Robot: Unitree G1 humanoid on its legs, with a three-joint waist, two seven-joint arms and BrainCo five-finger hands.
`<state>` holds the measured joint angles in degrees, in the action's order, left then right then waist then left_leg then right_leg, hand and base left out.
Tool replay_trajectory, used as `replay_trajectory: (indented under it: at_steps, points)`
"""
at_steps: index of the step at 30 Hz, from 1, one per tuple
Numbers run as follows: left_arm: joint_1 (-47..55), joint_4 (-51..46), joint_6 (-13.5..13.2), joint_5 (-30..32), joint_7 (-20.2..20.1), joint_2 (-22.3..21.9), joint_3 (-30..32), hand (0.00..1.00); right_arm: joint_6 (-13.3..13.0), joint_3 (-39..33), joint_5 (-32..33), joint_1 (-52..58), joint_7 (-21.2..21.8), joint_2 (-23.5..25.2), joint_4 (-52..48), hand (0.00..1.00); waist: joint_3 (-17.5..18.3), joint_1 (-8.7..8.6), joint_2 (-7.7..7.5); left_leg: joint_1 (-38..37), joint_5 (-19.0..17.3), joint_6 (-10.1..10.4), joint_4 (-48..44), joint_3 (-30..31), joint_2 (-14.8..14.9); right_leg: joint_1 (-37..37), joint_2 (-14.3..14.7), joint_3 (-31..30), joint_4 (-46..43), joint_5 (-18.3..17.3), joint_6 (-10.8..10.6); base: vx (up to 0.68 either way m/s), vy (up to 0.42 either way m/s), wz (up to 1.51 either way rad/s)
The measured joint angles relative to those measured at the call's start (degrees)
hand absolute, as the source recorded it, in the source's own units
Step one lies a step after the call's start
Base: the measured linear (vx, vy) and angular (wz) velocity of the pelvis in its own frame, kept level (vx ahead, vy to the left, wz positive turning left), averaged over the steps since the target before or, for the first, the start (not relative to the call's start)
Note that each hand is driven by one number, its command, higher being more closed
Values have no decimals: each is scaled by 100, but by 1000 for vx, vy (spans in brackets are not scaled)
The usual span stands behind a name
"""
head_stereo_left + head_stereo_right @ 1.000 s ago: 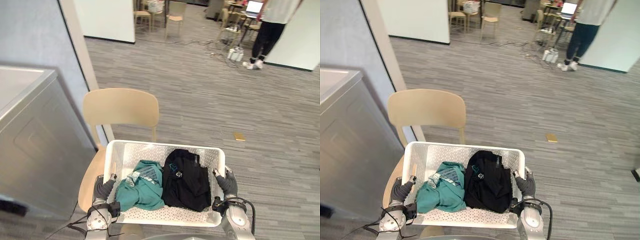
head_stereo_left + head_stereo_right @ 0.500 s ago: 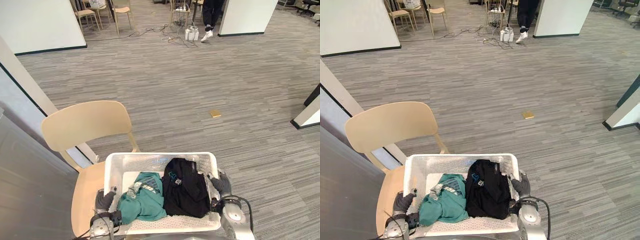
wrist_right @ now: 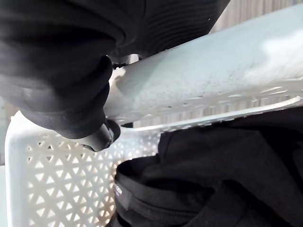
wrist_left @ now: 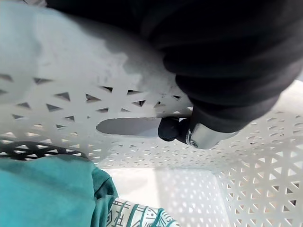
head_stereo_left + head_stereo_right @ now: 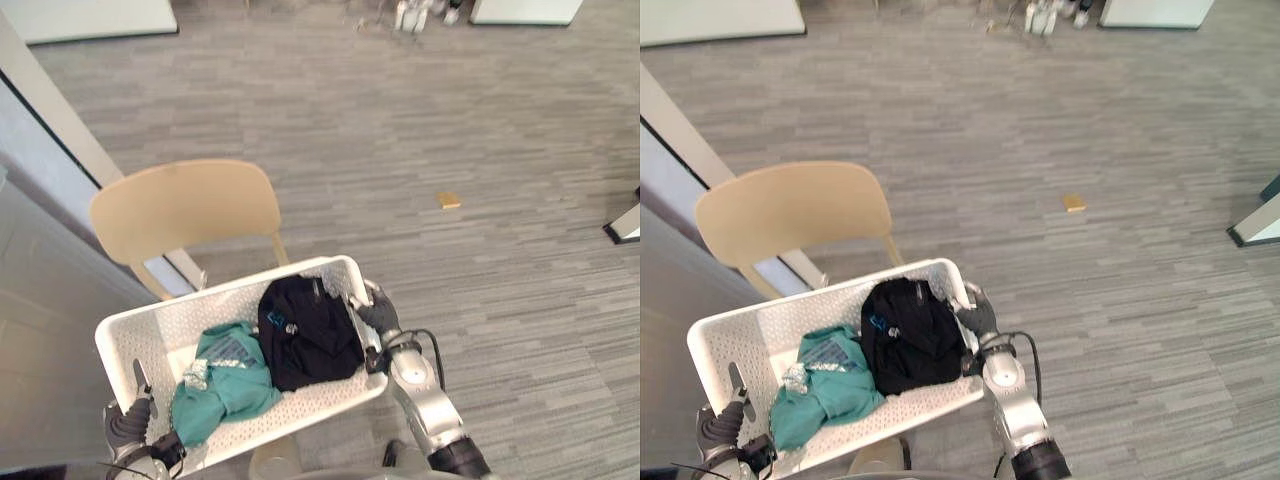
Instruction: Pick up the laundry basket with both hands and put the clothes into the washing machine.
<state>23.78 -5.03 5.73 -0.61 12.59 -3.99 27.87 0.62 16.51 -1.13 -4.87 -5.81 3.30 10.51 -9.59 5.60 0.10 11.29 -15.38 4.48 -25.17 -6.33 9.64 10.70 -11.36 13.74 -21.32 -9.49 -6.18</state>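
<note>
A white perforated laundry basket [image 5: 200, 297] is held skewed in front of me, its right end farther away than its left. A teal garment [image 5: 225, 380] lies in its left half and a black garment [image 5: 305, 330] in its right half. My left hand [image 5: 125, 425] grips the near left end; in the left wrist view a dark fingertip [image 4: 171, 128] hooks through the handle slot of the basket wall [image 4: 71, 94]. My right hand [image 5: 378, 318] clasps the far right end, its cover [image 3: 52, 71] curled over the rim [image 3: 213, 71].
A light wooden chair [image 5: 185, 205] stands just behind the basket. The grey washing machine side [image 5: 40, 330] fills the left edge beside a white door frame [image 5: 60, 110]. A small tan object [image 5: 449, 200] lies on the grey floor to the right.
The whole view has shifted, so the camera moved. The basket has swung from square to skewed: its right end now sits farther off, its left end nearer and lower. Both hands kept their hold.
</note>
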Motion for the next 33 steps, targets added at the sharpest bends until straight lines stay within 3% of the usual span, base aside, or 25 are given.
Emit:
replay_trajectory:
  at_steps: [1,5,7,14,26,29,33]
  points:
    - [-139,0,-4,-69,26,22,3,100,-1,-1,8,-215,-79,-5,43,100,-88,14,-48,114,39,-10,-43,49,-10,92,-22,41,-45,4,6,-40,-11,27]
    - [-741,190,-20,-403,119,230,-10,100,-12,-3,106,-1182,-312,-135,458,100,-613,174,114,523,176,9,-98,251,-51,390,-61,236,-159,15,27,-52,-27,25]
    - [-1271,756,-115,-801,118,652,-14,100,-7,15,229,-1688,-435,-147,708,100,-848,227,189,846,271,56,-106,441,-47,612,-36,402,-200,31,54,-55,-55,28]
    - [-3022,2522,-192,-1725,-114,1828,-277,100,-10,-87,685,-3206,-795,-281,1700,100,-1297,325,193,1391,495,204,-182,696,94,978,33,650,-252,106,176,-25,-36,12]
    - [-4278,4071,-115,-2019,-805,2957,-172,100,-111,-138,961,-4323,-1081,60,2894,100,-1605,441,190,1730,638,446,-311,592,633,1361,501,632,-248,282,449,-4,-44,-14]
    - [-4515,4413,-52,-2001,-975,3051,-61,100,-168,-150,964,-4491,-1083,118,3157,100,-1605,443,190,1753,717,568,-274,627,645,1373,533,668,-247,282,449,0,-37,5]
    - [-4686,4665,101,-1986,-1210,3062,141,100,-187,-146,963,-4659,-1084,154,3356,100,-1605,454,189,1791,782,575,-266,645,649,1375,540,694,-229,282,449,-1,-9,4]
